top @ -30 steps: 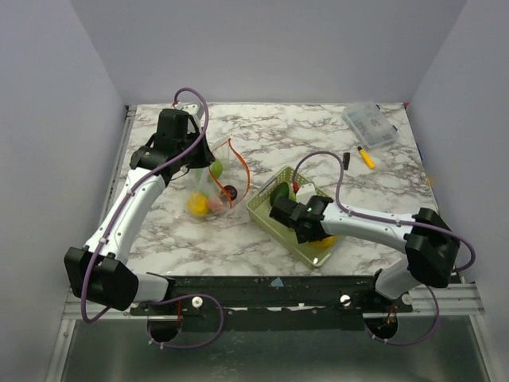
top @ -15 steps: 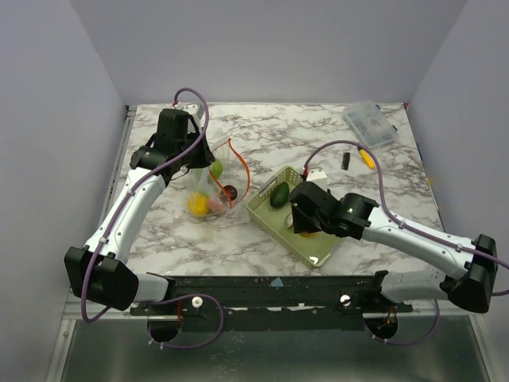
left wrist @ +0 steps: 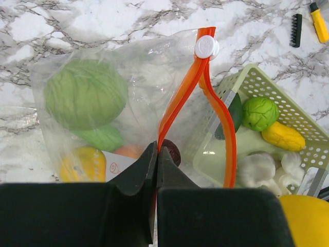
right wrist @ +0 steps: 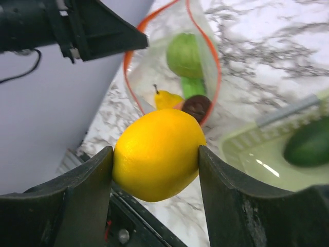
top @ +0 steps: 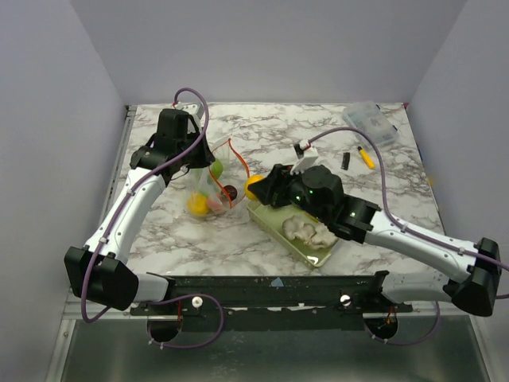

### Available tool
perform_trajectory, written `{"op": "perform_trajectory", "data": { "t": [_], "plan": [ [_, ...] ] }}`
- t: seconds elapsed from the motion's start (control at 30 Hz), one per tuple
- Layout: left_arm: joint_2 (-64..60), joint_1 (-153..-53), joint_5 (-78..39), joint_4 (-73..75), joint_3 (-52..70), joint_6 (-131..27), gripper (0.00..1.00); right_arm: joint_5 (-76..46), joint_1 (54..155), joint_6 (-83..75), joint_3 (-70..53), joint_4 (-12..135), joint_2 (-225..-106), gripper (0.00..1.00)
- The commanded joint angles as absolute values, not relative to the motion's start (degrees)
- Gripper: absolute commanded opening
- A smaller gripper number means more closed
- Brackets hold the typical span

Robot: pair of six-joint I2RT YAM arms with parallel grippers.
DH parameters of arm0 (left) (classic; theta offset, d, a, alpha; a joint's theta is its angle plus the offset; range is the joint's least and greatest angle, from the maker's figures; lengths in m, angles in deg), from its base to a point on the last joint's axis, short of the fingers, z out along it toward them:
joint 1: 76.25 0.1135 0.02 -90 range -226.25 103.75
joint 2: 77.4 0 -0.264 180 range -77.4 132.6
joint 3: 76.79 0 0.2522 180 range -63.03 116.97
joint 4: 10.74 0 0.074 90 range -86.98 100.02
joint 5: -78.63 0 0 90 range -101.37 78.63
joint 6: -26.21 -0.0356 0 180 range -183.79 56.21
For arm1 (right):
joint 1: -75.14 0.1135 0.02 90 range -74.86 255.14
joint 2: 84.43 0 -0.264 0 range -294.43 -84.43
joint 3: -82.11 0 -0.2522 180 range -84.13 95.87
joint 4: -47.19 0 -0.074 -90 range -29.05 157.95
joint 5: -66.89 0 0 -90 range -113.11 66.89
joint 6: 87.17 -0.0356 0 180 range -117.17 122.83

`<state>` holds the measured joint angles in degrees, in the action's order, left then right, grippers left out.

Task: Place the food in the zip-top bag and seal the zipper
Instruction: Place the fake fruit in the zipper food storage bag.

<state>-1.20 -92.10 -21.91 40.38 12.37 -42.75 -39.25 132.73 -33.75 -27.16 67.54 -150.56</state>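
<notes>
R hand point(top: 256, 188) was down in the mesh basket point(top: 312, 256) a sec ago. Now it's up and swung L, gripping the yellow lemon point(right wrist: 158, 154), one finger on each side. Lemon hangs just beside the mouth of the zip-top bag point(top: 208, 181), not yet in. L hand point(left wrist: 157, 160) is pinched tight on the zipper point(left wrist: 181, 100) strip, holding the mouth open over the table point(top: 318, 139). Bag holds green, yellow + dark pcs. White + green food left in basket. Pick done; next = drop thru mouth. Sealing comes later.

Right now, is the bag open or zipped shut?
Open. The bag gapes: its zipper strips bow apart, the left gripper pinching one.
</notes>
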Motion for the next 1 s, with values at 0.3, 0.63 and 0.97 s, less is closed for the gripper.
{"op": "perform_trajectory", "data": {
  "t": [0.3, 0.63, 0.97],
  "plan": [
    [-1.56, -91.89, -21.94, 40.07, 12.36, -42.69, 0.00, -11.61, 122.22, -48.18, -14.59, 49.20, -174.48, 0.01],
    [-1.80, -91.89, -21.78, 40.04, 12.31, -42.69, 0.00, -4.84, 121.54, -49.72, -11.51, 47.28, -183.30, 0.71],
    [-1.77, -91.85, -21.82, 40.03, 12.38, -42.69, 0.00, -4.69, 121.56, -47.24, -11.50, 48.83, -182.00, 0.86]
  ]
}}
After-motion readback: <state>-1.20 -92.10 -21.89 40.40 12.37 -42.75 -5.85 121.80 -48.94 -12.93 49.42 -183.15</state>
